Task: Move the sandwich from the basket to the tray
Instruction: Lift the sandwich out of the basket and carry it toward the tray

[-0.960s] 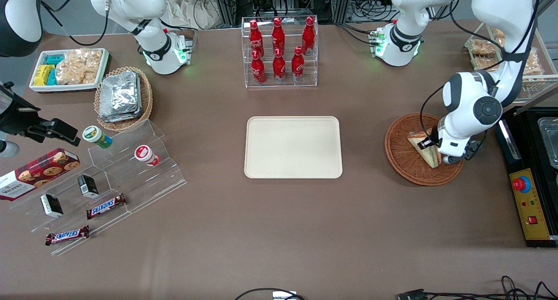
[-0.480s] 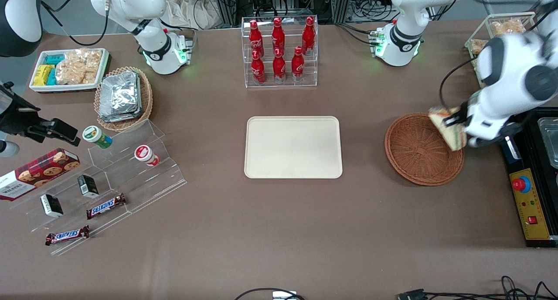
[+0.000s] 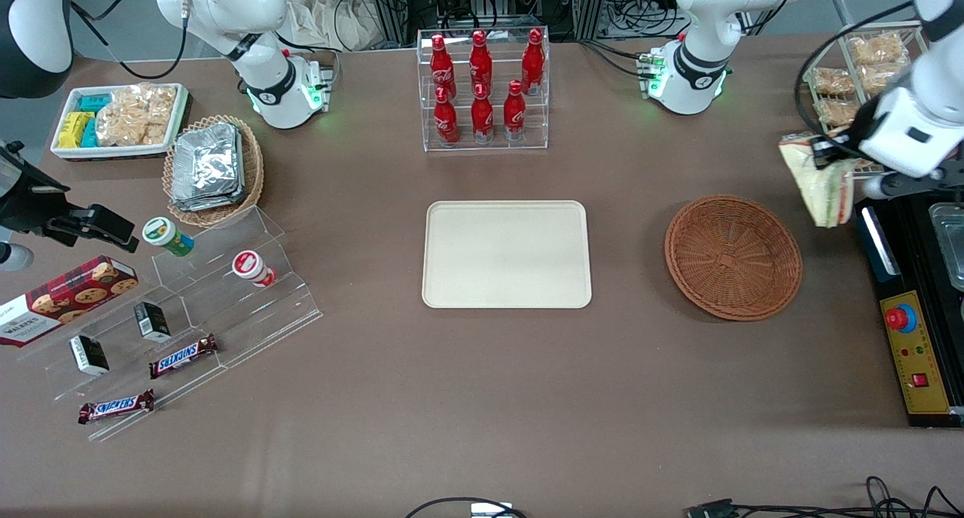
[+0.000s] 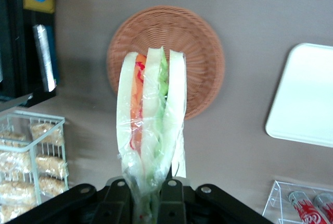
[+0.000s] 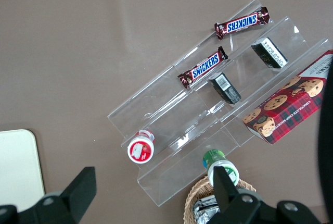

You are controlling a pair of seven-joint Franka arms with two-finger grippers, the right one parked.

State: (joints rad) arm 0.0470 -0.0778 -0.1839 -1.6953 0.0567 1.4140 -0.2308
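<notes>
My left gripper [image 3: 828, 160] is shut on the sandwich [image 3: 817, 183], a clear-wrapped wedge of pale bread with green and red-orange filling, and holds it high in the air above the table, past the basket's rim toward the working arm's end. In the left wrist view the sandwich [image 4: 151, 125] hangs from the gripper [image 4: 148, 195], clamped at its wrapped end. The reddish-brown wicker basket [image 3: 733, 256] [image 4: 205, 52] lies empty below. The cream-beige tray [image 3: 506, 254] [image 4: 307, 99] lies empty at the table's middle.
A black machine with a red button [image 3: 915, 307] stands beside the basket at the working arm's end. A wire rack of snack packs [image 3: 858, 77] is close to the gripper. A clear stand of red bottles [image 3: 482, 89] stands farther from the camera than the tray.
The gripper has lifted the sandwich out of the basket, carrying it up and toward the working arm's end of the table. The basket is left empty.
</notes>
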